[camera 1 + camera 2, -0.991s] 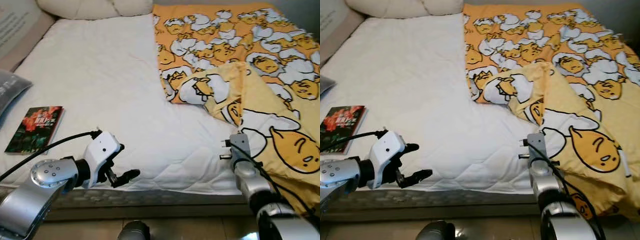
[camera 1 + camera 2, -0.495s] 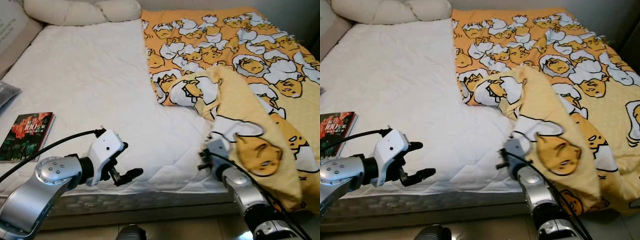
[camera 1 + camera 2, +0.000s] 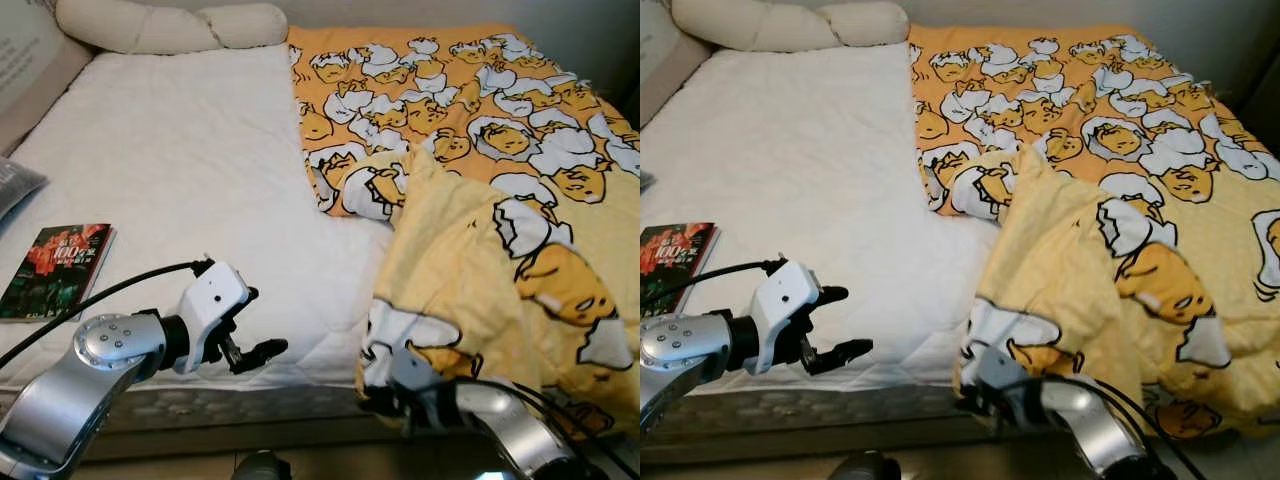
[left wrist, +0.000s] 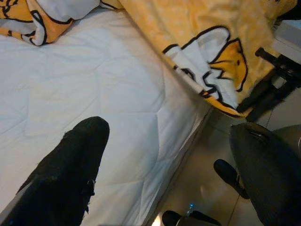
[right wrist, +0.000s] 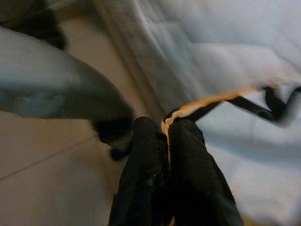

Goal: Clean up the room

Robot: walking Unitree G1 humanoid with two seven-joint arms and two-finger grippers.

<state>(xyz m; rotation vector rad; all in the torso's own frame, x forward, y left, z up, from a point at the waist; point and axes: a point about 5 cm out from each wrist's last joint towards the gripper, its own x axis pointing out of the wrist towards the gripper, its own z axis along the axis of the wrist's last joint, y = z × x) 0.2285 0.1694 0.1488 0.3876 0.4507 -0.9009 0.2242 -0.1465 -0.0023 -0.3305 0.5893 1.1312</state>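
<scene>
- You're seeing a yellow-orange blanket (image 3: 470,150) printed with white-and-yellow cartoon eggs.
- The bed (image 3: 180,170) is showing quilted white.
- A book (image 3: 55,270) is showing a dark cover with red.
- The pillow (image 3: 160,25) is looking cream.

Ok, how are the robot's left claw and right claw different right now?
The left claw hangs open over the near edge of the white quilted mattress, holding nothing; the right claw is shut on the hem of the yellow cartoon-egg blanket. The left claw sits higher, well above the mattress; the right claw is lower. Both have two black fingers.
</scene>
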